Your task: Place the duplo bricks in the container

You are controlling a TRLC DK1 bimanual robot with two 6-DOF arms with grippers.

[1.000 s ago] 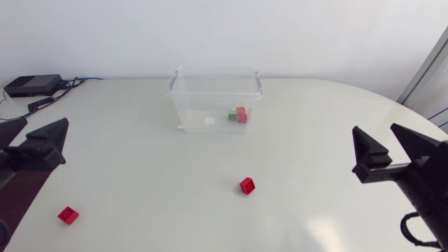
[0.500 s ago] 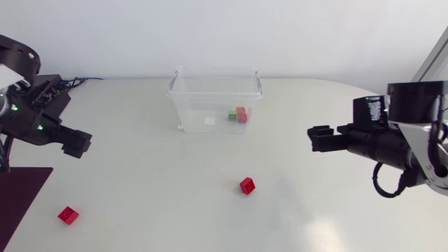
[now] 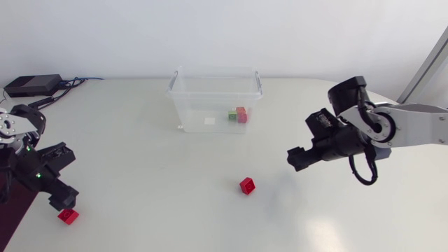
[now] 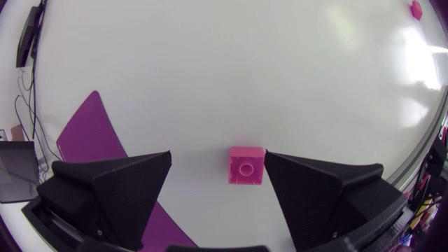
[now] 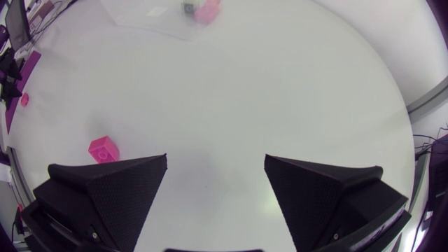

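1. White desk (image 3: 140, 154), rounded along its right edge, carries everything.
2. Clear container (image 3: 180, 105) stands upright and open by the middle of the far edge, its long axis running along that edge.
3. Right arm (image 3: 413, 129) comes in over the right edge. The right gripper (image 3: 294, 159) (image 5: 215, 164) hangs over the desk's right half and points down at a slant, its fingers wide apart and holding nothing.
4. Left arm (image 3: 10, 129) is by the left edge. The left gripper (image 3: 61, 203) (image 4: 217, 164) points down by the near left corner, its fingers spread wide and gripping nothing.
5. Dark mat (image 3: 15, 213) (image 4: 84, 133) lies at the near left corner.
6. Left brick (image 3: 68, 215) (image 4: 246, 166), red, lies hollow side up near that corner. It sits in the gap ahead of the left gripper, closer to one finger. It is about square, with no clear long axis.
7. Middle brick (image 3: 247, 185) (image 5: 103, 150), red, sits flat between the container and the near edge, well apart from both. One corner is turned toward the near edge.
8. Green brick (image 3: 232, 115) and pink-red brick (image 3: 241, 115) touch side by side on the container's floor, at its right end.
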